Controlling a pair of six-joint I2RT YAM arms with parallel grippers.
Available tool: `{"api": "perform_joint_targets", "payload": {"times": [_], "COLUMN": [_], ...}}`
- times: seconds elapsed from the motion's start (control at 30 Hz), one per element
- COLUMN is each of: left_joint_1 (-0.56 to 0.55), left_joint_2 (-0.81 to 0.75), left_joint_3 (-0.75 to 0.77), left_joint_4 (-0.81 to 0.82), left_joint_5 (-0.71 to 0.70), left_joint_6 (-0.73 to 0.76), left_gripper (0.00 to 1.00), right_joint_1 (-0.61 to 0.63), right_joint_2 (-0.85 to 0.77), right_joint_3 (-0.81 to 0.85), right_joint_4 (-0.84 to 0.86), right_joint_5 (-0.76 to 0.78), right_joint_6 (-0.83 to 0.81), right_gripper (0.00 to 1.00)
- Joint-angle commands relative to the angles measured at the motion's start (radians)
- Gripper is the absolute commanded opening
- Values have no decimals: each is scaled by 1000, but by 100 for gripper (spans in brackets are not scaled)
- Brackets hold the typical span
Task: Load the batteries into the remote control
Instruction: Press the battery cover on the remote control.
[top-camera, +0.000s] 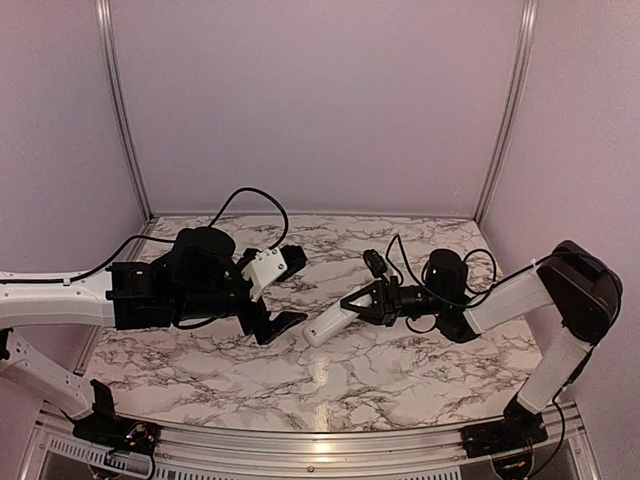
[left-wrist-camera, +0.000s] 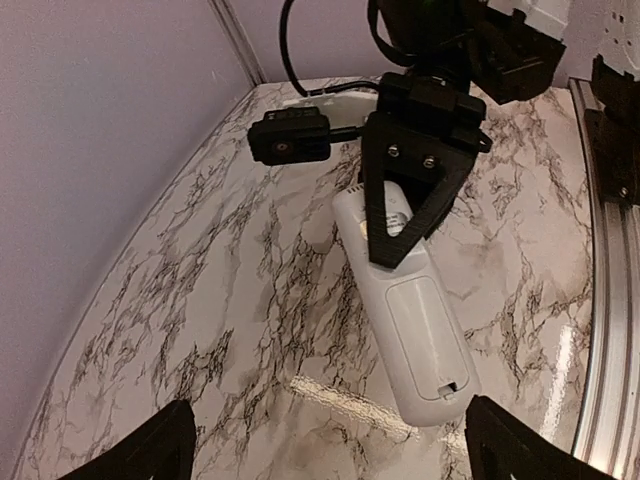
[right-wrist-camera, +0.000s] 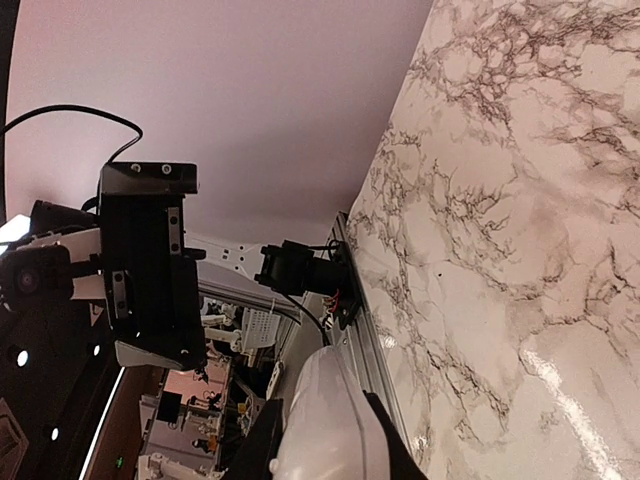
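Note:
The remote control (top-camera: 328, 326) is a slim white bar held well above the marble table (top-camera: 420, 370), tilted down toward the near left. My right gripper (top-camera: 352, 308) is shut on its upper end. In the left wrist view the remote control (left-wrist-camera: 420, 330) shows its back, with the battery cover (left-wrist-camera: 428, 335) sitting in place. My left gripper (top-camera: 292, 288) stands open just left of the remote's free end, touching nothing; its fingertips (left-wrist-camera: 140, 450) frame the bottom corners of that view. In the right wrist view the remote control (right-wrist-camera: 320, 400) sits between my right gripper's (right-wrist-camera: 325, 445) fingers. The batteries are out of view.
Purple walls close in the back and both sides. A metal rail (top-camera: 320, 440) runs along the table's near edge. Black cables (top-camera: 250, 200) loop behind the left arm, and the right wrist camera (left-wrist-camera: 290, 138) juts out beside the right fingers.

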Motion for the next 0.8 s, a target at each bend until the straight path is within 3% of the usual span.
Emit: {"api": "perform_joint_targets", "payload": {"times": [0.0,0.1,0.27,0.57,0.77], "left_joint_1": [99,131,137,136,136], "left_joint_2": [7,44,63,188,214], "left_joint_3": [-30,-35,-89,-35,-25], "left_joint_4": [78,106,234,191,174], "left_joint_5": [49,153,264,313,293], "left_joint_6": [-362,-523,-657,-722,-726], "left_gripper": [99,99,99,70,58], "right_joint_1": [-5,-5,-6,-6,-6], "right_joint_2": [-45,-67,-96,-123,-127], "right_joint_3": [39,44,61,79,85], "right_joint_4": [-67,-125,-228,-290,-290], "right_joint_5": [16,34,68,97,90], "right_joint_6": [-86,-135,-212,-247,-241], "right_gripper": [0,0,0,0,0]}}
